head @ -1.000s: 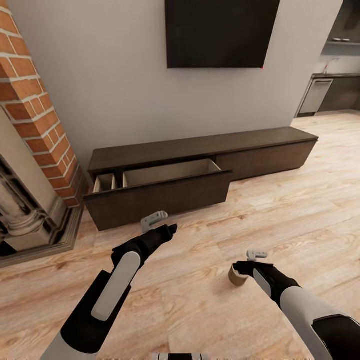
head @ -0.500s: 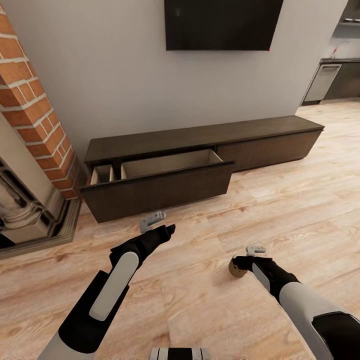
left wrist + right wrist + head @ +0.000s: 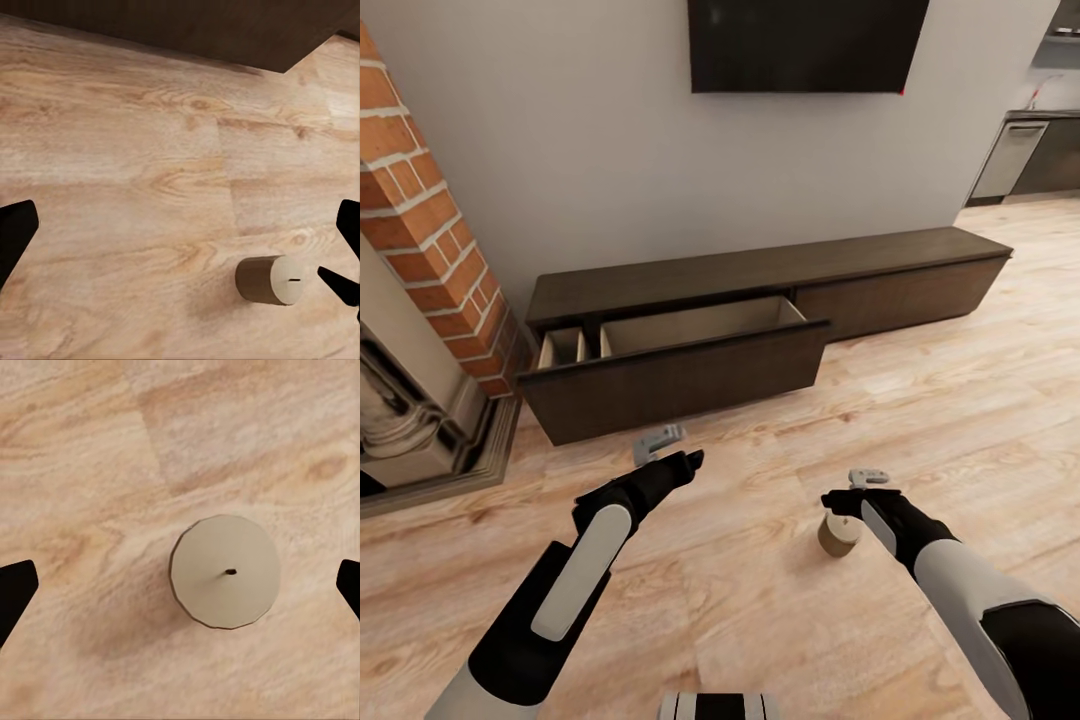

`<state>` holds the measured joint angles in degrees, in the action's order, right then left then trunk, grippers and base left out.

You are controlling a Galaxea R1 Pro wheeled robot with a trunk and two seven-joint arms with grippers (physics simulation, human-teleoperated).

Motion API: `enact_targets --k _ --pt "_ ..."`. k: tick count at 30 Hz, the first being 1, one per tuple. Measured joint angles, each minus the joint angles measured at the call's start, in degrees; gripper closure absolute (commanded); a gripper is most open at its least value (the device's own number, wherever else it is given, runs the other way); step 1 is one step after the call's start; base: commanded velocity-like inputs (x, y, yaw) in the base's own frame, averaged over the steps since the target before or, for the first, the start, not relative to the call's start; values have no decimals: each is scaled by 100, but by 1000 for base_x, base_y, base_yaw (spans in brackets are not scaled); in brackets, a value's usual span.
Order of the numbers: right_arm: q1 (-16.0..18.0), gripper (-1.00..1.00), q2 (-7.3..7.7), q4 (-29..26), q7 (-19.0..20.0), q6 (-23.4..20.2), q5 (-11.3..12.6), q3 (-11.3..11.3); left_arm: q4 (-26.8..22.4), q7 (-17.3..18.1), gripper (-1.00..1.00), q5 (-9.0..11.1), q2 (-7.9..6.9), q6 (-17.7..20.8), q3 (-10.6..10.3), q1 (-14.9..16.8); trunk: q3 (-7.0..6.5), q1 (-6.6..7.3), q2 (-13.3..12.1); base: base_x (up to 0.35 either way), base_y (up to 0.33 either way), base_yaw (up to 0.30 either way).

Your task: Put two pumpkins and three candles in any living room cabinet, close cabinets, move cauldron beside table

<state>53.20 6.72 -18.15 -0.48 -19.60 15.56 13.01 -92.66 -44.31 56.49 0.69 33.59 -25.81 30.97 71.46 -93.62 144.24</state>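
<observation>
A beige candle (image 3: 838, 537) stands upright on the wood floor, directly under my right gripper (image 3: 857, 490). The right wrist view looks straight down on its round top (image 3: 225, 571), and the right gripper (image 3: 181, 589) is open, with its fingertips wide to either side of the candle and above it. My left gripper (image 3: 670, 452) hangs open over bare floor before the cabinet. The left wrist view shows the candle (image 3: 266, 279) off to the side. The long dark-brown cabinet (image 3: 880, 260) stands along the wall; its left drawer (image 3: 670, 385) is pulled out, showing tan divided insides.
A red brick column (image 3: 430, 230) and the carved stone fireplace (image 3: 400, 420) stand left of the cabinet. A dark TV (image 3: 805, 45) hangs on the wall above it. Kitchen units (image 3: 1020, 155) show at the far right. Open wood floor (image 3: 980, 400) spreads to the right.
The head view has shifted a little, bringing the cabinet slightly nearer. My right gripper now sits more squarely over the candle. The left arm has barely moved.
</observation>
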Motion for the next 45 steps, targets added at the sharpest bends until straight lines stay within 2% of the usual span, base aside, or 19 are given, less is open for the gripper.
enact_targets --k 9,19,27,45 --pt "-1 -100 1 244 -6 15 -3 16 0 0 -100 5 -52 -1 0 1 0 0 0 276 0 0" --pt "5 -100 49 471 -8 10 -1 -18 4 -8 -100 125 -61 -3 17 0 0 -1 0 64 -24 0" --pt "5 -100 105 498 -8 -17 -2 -21 2 -9 -100 138 -42 -1 8 0 0 -2 0 77 -73 0" --pt "5 -100 82 499 0 4 -1 11 0 -9 -100 142 -35 0 26 1 399 -49 24 0 0 0"
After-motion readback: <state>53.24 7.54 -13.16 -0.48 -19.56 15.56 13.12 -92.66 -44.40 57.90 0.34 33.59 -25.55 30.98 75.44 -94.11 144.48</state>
